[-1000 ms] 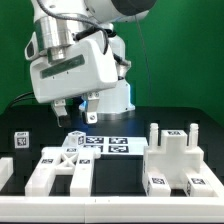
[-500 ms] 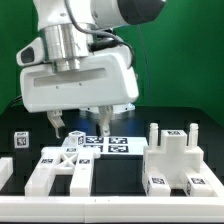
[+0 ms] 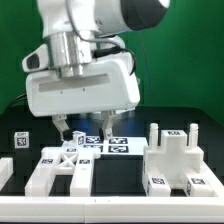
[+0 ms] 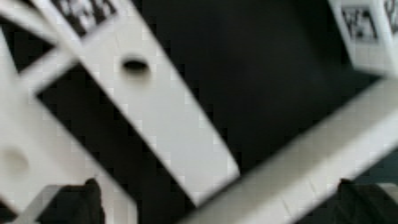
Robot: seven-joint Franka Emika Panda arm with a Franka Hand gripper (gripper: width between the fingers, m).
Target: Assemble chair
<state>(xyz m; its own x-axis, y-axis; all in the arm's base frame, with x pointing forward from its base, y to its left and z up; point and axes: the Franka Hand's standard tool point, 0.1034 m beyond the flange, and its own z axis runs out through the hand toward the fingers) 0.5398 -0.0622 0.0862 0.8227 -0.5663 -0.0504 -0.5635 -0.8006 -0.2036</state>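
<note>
We see the gripper (image 3: 85, 126) hang low over the black table (image 3: 122, 172), jaws spread wide, nothing between them. The chair (image 3: 178, 150) lies in loose parts on that table: chunky white plastic pieces bearing black-and-white square tags. A pronged block (image 3: 160, 162) stands at the exterior view's right. A flat frame (image 3: 52, 168) with crossed bars lies at its left, near the gripper. The marker board (image 3: 108, 145) lies behind them. In the blurred wrist view we make out a white bar (image 4: 151, 100) with one dark hole.

Arm (image 3: 95, 15): glossy white, rounded, grey wrist collar. Tool (image 3: 85, 126): boxy white housing, two slim dark-tipped fingers (image 3: 107, 123).
</note>
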